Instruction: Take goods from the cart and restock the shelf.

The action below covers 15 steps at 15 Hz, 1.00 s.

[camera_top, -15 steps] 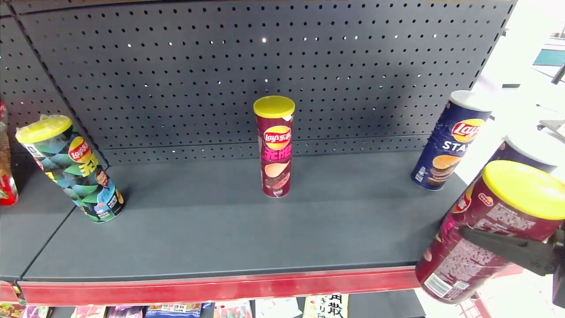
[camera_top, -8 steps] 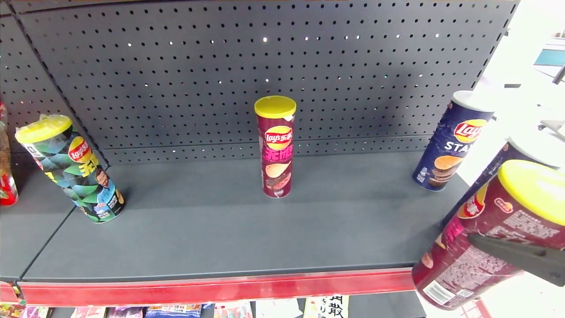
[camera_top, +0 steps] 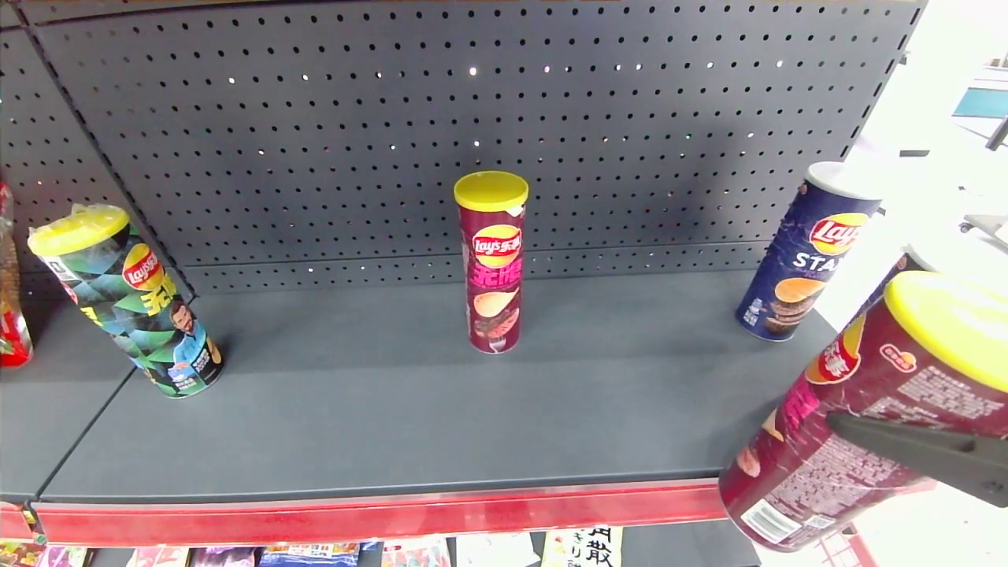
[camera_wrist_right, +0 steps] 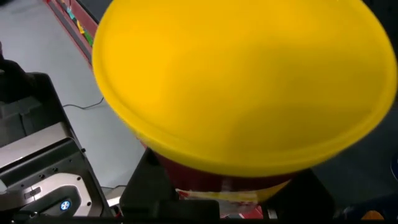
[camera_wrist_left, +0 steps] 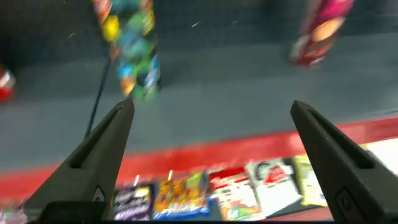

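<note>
My right gripper [camera_top: 866, 429] is shut on a maroon chip can [camera_top: 850, 409] with a yellow lid [camera_wrist_right: 242, 81], held tilted just off the right end of the grey shelf [camera_top: 409, 425], near its red front strip. One dark finger [camera_top: 913, 453] crosses the can's side. My left gripper [camera_wrist_left: 208, 118] is open with nothing between its fingers, and it faces the shelf front between a green can [camera_wrist_left: 134, 56] and a maroon can [camera_wrist_left: 320, 31].
On the shelf stand a green can [camera_top: 130, 303] at the left, a maroon can [camera_top: 492, 264] at the centre back and a blue can [camera_top: 803, 252] at the right. Another blue can [camera_top: 906, 264] shows behind the held one. Packets [camera_top: 488, 551] fill the lower shelf.
The held can's lower end has swung a little to the left, toward the shelf's front edge, and its lid has shifted slightly right. The standing cans have not moved.
</note>
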{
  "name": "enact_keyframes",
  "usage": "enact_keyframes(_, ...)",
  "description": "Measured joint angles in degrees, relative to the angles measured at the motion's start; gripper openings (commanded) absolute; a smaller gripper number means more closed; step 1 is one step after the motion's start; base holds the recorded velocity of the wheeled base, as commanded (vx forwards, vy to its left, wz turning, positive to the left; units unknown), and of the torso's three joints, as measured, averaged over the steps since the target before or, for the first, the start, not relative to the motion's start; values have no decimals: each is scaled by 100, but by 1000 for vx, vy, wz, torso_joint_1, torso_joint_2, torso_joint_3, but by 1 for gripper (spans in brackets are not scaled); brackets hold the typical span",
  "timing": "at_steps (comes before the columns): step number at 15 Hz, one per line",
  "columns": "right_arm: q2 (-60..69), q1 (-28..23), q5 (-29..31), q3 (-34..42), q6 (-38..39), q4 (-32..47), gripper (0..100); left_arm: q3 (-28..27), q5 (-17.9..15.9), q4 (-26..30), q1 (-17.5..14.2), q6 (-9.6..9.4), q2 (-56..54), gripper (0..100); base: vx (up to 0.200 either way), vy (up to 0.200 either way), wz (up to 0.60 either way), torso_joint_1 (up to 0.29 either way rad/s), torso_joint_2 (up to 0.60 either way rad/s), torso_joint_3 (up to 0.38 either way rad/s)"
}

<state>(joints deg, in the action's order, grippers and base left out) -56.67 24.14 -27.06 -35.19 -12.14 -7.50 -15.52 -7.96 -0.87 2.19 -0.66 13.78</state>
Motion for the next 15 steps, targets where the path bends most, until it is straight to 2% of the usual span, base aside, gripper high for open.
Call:
enact_keyframes(2, -95, 11, 5, -74, 0, -2, 0, -705, -596, -195, 334, -174, 1265, 100, 0, 0, 0, 0, 0, 0)
enact_keyframes(4, -158, 11, 9, -140, 0, -2, 0, -1339, -1097, -389, 929, -361, 2564, 100, 0, 0, 0, 0, 0, 0)
enact_keyframes(6, -193, 6, 7, -173, 2, -5, 0, -1963, -1462, -536, 1519, -517, 3810, 100, 0, 0, 0, 0, 0, 0)
enact_keyframes(7, -201, 0, 9, -182, 5, -7, 0, -2238, -1648, -619, 1720, -640, 4375, 100, 0, 0, 0, 0, 0, 0)
enact_keyframes(10, -230, 0, 18, -195, 5, -5, 0, -3122, -2115, -1065, 2048, -1026, 5993, 100, 0, 0, 0, 0, 0, 0)
enact_keyframes(13, -276, 0, 22, -260, 13, -7, 0, -4020, -2288, -1279, 2153, -1289, 7230, 100, 0, 0, 0, 0, 0, 0)
enact_keyframes(15, -280, -9, 27, -267, 13, -2, 0, -4636, -2321, -1382, 2167, -1373, 7884, 100, 0, 0, 0, 0, 0, 0)
